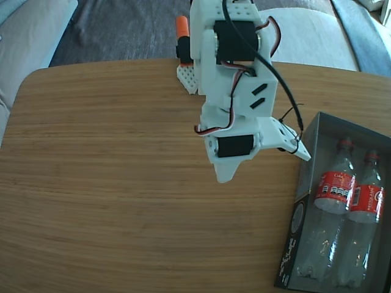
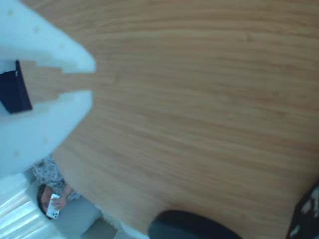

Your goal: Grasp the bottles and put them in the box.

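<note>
Two clear bottles with red labels lie side by side in the box [image 1: 292, 244] at the right edge of the fixed view, necks pointing away: one bottle [image 1: 333, 187] on the left, the other bottle [image 1: 367, 202] on the right. The box is dark grey with a black printed side. My white gripper [image 1: 223, 177] hangs tip-down over bare table left of the box, apart from it. In the wrist view the gripper [image 2: 92, 79] enters from the left, its fingers nearly together with only a thin slit and nothing between them.
The wooden table [image 1: 110, 171] stretches wide to the left of the arm. The arm's base with an orange part [image 1: 182, 27] sits at the far edge. Grey cushions lie behind the table. A person [image 2: 50, 201] holding a phone shows past the table's edge.
</note>
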Robot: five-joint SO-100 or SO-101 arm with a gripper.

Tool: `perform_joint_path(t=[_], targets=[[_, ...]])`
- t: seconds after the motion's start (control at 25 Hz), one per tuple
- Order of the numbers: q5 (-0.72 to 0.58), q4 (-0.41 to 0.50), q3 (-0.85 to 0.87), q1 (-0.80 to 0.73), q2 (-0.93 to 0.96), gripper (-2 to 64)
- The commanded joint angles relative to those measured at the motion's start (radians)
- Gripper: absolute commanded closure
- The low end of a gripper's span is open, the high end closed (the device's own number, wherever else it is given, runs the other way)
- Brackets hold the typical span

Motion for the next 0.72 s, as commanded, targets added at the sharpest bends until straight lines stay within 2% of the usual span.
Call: perform_joint_path(t=[0.0, 0.2, 0.52, 0.68], targets=[[0.0, -0.049, 0.052, 0.014, 0.109, 61.0], [-0.006, -0.199, 0.264, 0.021, 0.265, 61.7], [0.002, -0.202, 0.459, 0.032, 0.414, 61.8], [0.005, -0.233, 0.511, 0.048, 0.471, 61.8]])
